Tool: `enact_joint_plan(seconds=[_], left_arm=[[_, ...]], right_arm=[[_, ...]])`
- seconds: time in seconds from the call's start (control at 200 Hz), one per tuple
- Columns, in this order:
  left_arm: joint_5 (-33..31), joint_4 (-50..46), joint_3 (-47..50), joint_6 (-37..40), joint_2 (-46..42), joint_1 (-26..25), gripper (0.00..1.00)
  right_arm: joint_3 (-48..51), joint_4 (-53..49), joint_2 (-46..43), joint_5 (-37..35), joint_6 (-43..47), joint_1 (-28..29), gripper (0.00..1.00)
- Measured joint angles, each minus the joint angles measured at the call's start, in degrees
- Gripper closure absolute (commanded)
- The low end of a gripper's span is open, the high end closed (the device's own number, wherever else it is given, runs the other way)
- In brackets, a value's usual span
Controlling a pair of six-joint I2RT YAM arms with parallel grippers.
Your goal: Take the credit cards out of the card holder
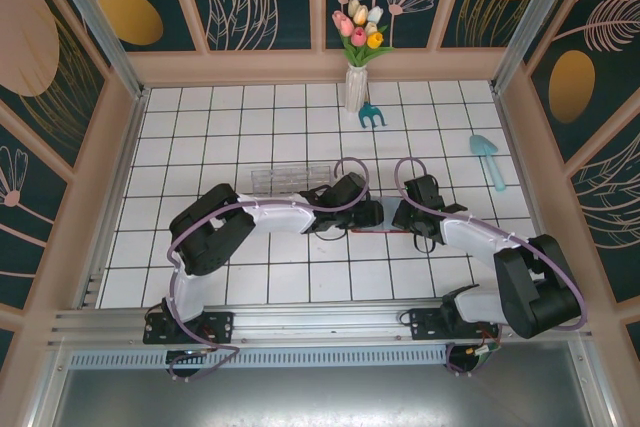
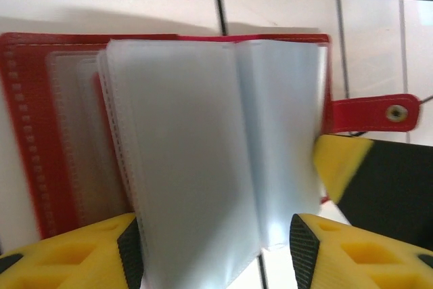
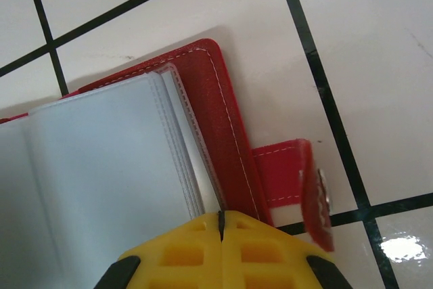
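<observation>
Seen from above, a clear box (image 1: 270,179) lies on the white tiled table (image 1: 200,137), a bit left of the middle. Just right of it, the two arms meet over the red card holder (image 1: 368,221). It lies open in the middle of the picture. At the back wall stands a white vase (image 1: 356,87) with tulips. A small blue rake (image 1: 372,115) lies just beside it, and a light blue shovel (image 1: 490,160) lies far to the right.

In the left wrist picture, the holder's red cover is on the left. Its see-through pages (image 2: 216,147) are in the middle. A red strap (image 2: 375,112) with a metal snap sticks out on the right. At the bottom, the left gripper (image 2: 216,255) has its yellow fingers apart, one on each side of the pages. I cannot tell if they touch the pages.

In the right wrist picture, the right gripper (image 3: 220,225) is at the bottom middle. Its fingers are pressed tight together and are at the right edge of the see-through pages, just left of the strap.
</observation>
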State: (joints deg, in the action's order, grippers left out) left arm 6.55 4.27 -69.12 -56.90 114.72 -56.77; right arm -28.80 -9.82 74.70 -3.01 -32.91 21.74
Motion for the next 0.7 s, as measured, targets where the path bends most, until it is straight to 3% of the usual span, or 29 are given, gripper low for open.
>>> enact_joint_plan(seconds=[0.42,0.701], left_arm=[[4.0,3.7,-2.1,1.3,0.4,-0.6,0.4],[6.2,6.3,-5.3,1.6,0.9,-1.3,0.39]], right_arm=[[0.5,0.2,-0.7,-0.2,-0.2,-0.5,0.95],[1.9,-2.8,-12.0,-1.6,-1.6,-4.6,0.93]])
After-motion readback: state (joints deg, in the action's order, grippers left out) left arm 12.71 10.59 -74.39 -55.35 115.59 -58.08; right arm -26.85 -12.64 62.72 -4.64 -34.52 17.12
